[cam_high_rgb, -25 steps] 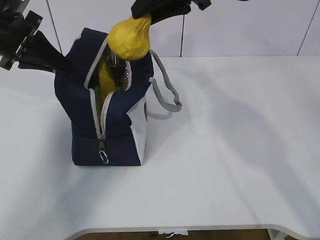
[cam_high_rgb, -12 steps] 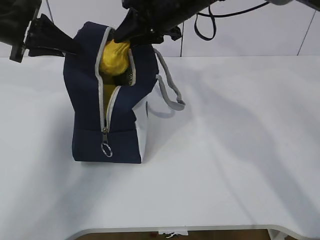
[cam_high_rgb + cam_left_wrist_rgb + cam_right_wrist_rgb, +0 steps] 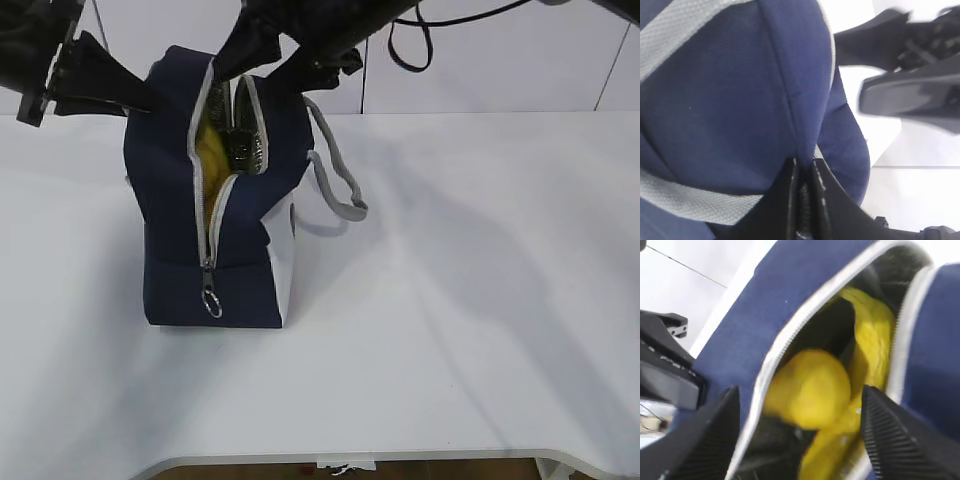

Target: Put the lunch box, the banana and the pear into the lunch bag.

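The navy lunch bag [image 3: 170, 240] stands upright on the table with its top zipper gaping. My left gripper [image 3: 143, 100] is shut on a fold of the bag's fabric [image 3: 730, 100] at the upper left edge, the jaws pinching a seam [image 3: 804, 167]. My right gripper [image 3: 272, 68] hovers over the mouth, open, its ribbed fingers [image 3: 895, 435] on either side of the opening. Inside, the pear [image 3: 810, 387] lies free beside the banana [image 3: 872, 340]. A strip of yellow banana [image 3: 207, 152] shows through the gap. The lunch box is hidden.
The bag's grey handle [image 3: 340, 190] hangs out to the right, and a zipper pull ring [image 3: 211, 305] dangles at the front. The white table [image 3: 460, 300] stretches to the right and front, with its edge near the bottom. A white panelled wall stands behind.
The right gripper carried the pear down into the bag's mouth, then opened and let it go. The pear now rests inside. The left gripper kept its hold on the bag.
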